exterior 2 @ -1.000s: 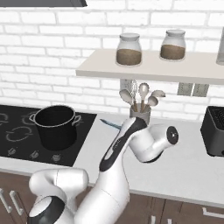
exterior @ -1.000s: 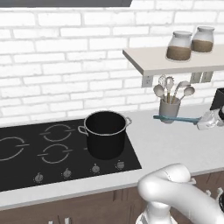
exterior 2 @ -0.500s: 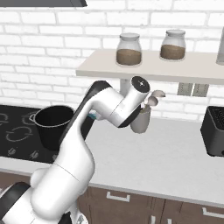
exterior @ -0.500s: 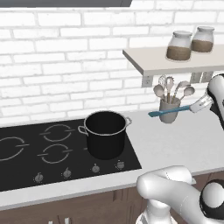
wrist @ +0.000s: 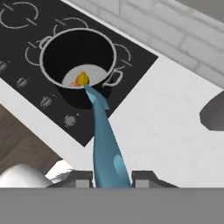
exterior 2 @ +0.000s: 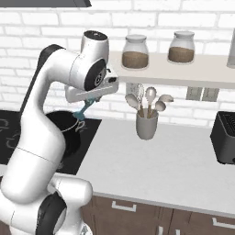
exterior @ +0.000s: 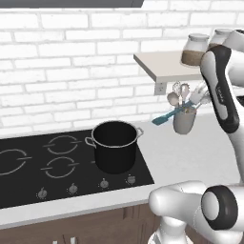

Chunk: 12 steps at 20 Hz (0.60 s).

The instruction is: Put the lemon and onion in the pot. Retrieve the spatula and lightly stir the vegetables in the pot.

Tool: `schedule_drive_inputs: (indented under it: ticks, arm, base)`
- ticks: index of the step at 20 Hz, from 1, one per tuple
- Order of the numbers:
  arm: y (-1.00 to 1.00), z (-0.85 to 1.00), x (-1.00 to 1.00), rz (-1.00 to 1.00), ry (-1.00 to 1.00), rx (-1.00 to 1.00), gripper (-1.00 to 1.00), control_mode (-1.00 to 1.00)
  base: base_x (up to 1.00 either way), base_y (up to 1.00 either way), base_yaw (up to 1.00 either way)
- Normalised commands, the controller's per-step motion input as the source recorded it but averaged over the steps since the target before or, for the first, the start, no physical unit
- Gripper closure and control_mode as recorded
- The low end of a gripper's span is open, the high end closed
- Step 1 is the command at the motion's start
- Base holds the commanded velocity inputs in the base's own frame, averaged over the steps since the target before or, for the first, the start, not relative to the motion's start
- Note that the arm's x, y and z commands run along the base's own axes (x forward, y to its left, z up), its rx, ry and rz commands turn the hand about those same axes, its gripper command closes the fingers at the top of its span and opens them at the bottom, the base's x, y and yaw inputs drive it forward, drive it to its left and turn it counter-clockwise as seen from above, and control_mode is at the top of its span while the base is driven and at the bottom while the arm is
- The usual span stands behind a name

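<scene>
Swinging away from the grey utensil cup (exterior 2: 147, 125) since half a second earlier, the arm had carried the claw (wrist: 112, 177) and its load toward the hob, and the claw was clamped on the spatula (wrist: 104, 140), whose teal handle ran out between the dark fingertips. From the hand camera the blade pointed at the pot (wrist: 78, 61), with its tip over the near rim. That pot sat on the black hob (wrist: 26, 57) by the tabletop's (wrist: 166, 131) left part, well short of the back wall, with a yellow lemon (wrist: 82, 79) and a pinkish scrap, probably the onion, on its pale bottom. A likely fault, in my judgement, was the slim smooth handle twisting in the grip if the blade struck the silvery rim on the way down. The pot looked deep, round and matt black with two small loop handles; the tabletop plain white.
</scene>
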Motion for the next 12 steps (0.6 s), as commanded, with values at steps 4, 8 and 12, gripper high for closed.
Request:
schedule_drive_inputs:
  ticks: [4,8,12]
  arm:
    - [1.00,0.09,-0.18,0.01,0.01,-0.06,1.00,-1.00]
    - [0.97,0.00,-0.20,0.00,0.00,-0.07,1.00,-1.00]
    - [0.85,-0.15,-0.04,-0.01,-0.03,-0.19,1.00,-1.00]
  base:
    - [0.00,0.00,0.00]
    - [0.00,0.00,0.00]
    - [0.00,0.00,0.00]
